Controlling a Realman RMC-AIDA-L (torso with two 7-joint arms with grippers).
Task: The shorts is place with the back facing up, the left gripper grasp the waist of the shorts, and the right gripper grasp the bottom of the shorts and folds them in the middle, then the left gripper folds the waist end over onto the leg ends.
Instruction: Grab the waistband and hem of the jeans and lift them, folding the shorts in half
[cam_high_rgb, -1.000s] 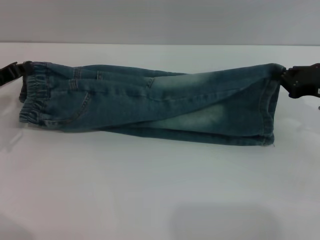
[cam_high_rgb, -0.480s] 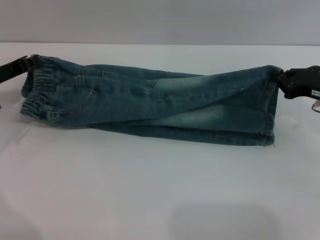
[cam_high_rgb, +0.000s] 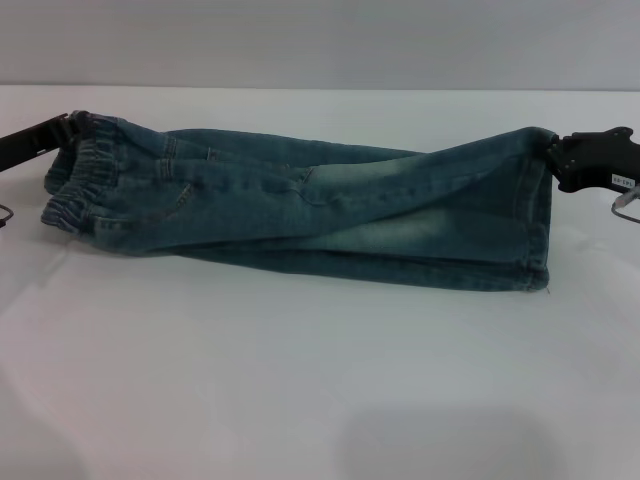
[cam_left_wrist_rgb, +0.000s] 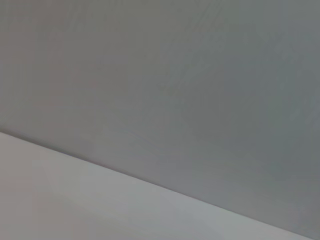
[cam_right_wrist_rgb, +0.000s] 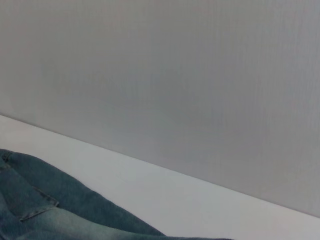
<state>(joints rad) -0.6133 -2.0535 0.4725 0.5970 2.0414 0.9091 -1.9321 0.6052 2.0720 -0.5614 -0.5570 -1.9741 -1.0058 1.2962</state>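
Shorts (cam_high_rgb: 300, 215) stretched between left gripper (cam_high_rgb: 62, 130) pinching waist (cam_high_rgb: 80, 180) at nine o'clock, right gripper (cam_high_rgb: 558, 155) apparently clamping leg ends (cam_high_rgb: 538, 210) at three.

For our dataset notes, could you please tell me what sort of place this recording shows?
Probably a lab or test bench for garment folding, not a home: a bare white table against a plain grey wall, with one pair of denim shorts held at each end by the left pincer and the right pincer.
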